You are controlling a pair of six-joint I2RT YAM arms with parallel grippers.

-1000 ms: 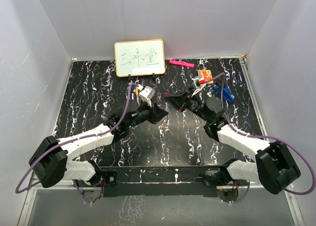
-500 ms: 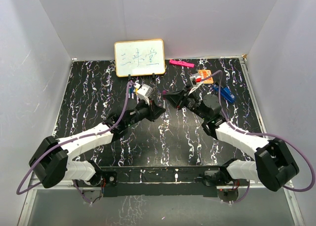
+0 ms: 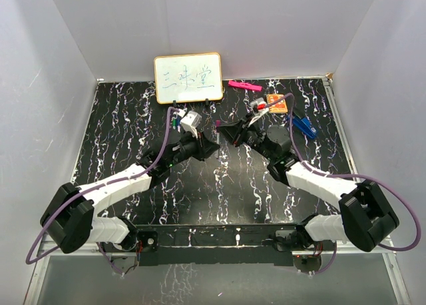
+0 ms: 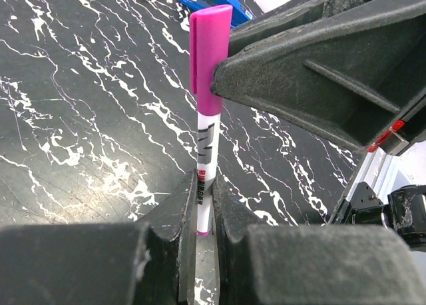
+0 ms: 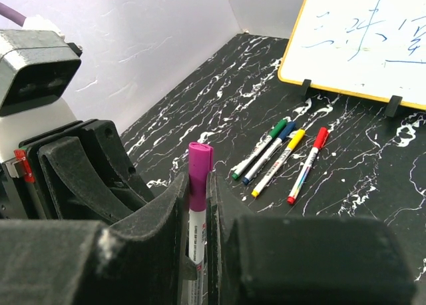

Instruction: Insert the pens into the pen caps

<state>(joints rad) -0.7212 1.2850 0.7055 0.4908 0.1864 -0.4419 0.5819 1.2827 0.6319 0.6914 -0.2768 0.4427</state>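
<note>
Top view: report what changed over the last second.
Left arm and right arm drifted slightly toward the whiteboard, carrying the purple pen between them. Nothing grasped or released: left jaws stay shut on its barrel, right jaws on its cap. Whiteboard and pink marker unmoved.

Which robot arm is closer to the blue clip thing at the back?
Right. The right arm reaches up just left of the blue clip; the left arm is much farther left, across the table.

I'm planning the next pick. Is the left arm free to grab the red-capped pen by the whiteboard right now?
Probably not yet: the left gripper is shut on the purple pen, which the right gripper also clamps. The red-capped pen itself lies uncovered on the table.
</note>
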